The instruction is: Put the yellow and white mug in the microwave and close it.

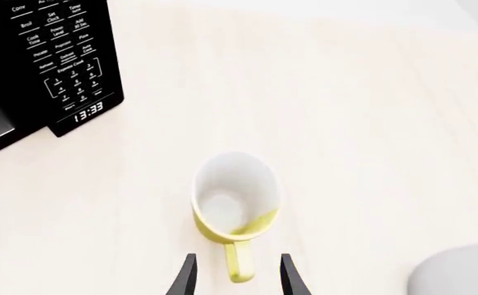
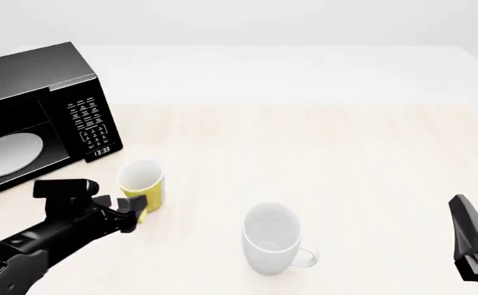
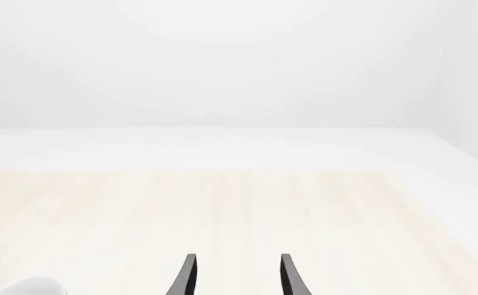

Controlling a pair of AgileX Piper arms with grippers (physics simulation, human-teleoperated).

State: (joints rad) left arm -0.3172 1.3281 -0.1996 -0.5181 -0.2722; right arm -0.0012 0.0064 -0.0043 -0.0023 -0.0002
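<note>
Left claw [image 1: 237, 275] open, fingers either side of yellow and white mug [image 1: 234, 203] handle; right claw [image 3: 237, 275] open, empty.

Bright even light, sharp rendered views, almost no shadows, pale washed-out background

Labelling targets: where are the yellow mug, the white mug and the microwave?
Small yellow and white mug [image 2: 143, 184], front view, outer wall.
Larger all-white mug [image 2: 270, 246], front view, outer wall.
Black boxy microwave [image 2: 88, 126], front view, keypad.
</note>
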